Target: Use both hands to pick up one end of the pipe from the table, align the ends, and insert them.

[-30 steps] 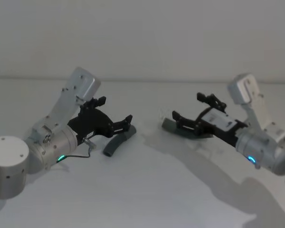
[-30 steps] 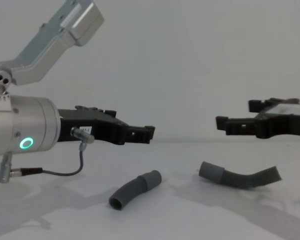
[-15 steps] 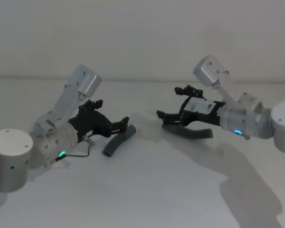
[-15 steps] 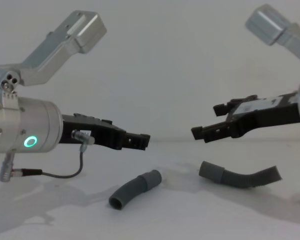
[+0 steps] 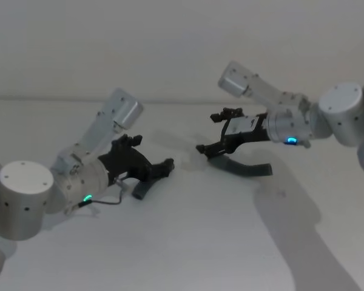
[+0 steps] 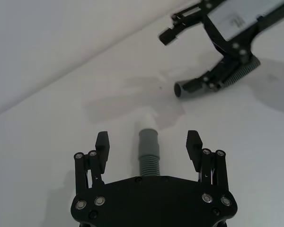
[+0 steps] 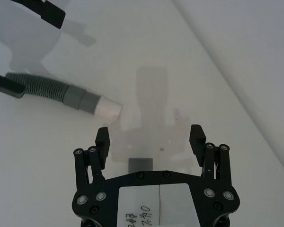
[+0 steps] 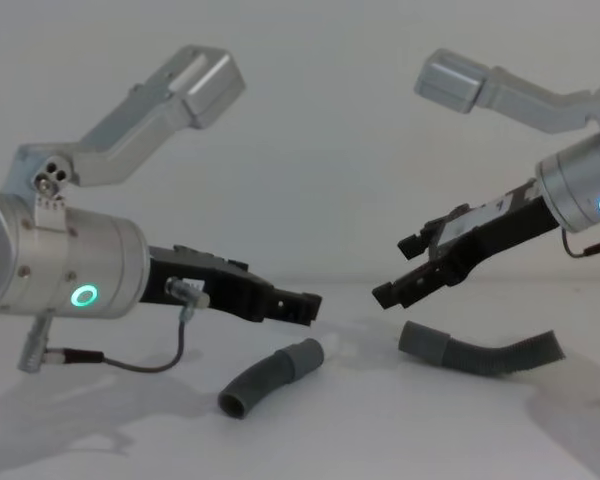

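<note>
Grey short hose (image 8: 270, 376): flat on counter (image 8: 380, 435), under left tool (image 8: 302, 305), spread apart.
Long hose (image 8: 480, 353): below right tool (image 8: 400, 268), also spread apart.

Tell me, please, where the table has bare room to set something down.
The widest bare stretch of table lies on the robot's side of both hoses. A narrower gap lies between the short hose and the long hose. It is crowded over each hose, where the open left gripper and open right gripper hover.
</note>
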